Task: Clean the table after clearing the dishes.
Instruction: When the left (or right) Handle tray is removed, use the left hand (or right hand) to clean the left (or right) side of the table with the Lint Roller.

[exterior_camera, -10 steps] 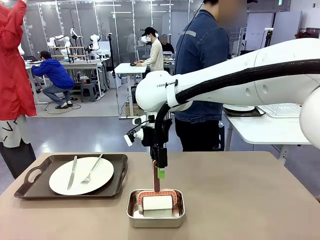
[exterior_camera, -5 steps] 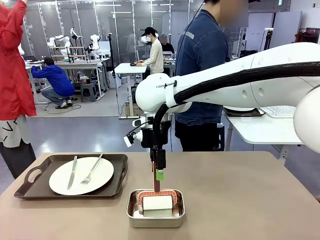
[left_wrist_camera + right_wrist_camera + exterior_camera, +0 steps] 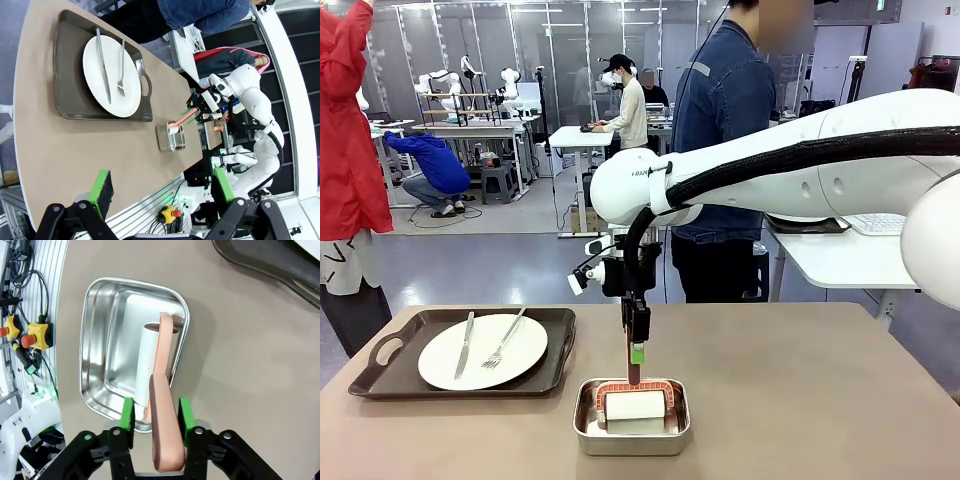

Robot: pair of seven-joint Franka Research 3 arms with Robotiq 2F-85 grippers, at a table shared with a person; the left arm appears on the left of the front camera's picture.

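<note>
We see the right fingers closing on the roller's pink handle, the roller standing in the steel pan near the desk's near edge. The left fingers hang spread. The plate, with knife and fork, rests on the tray at left.

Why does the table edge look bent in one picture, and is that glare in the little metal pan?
Left wrist view: a wide-angle lens bows the edge of the table, and the picture is rolled sideways. Right wrist view: yes, the steel pan mirrors overhead light in bright patches around the lint roller. Front view: even light, soft shadows, straight lines.
</note>
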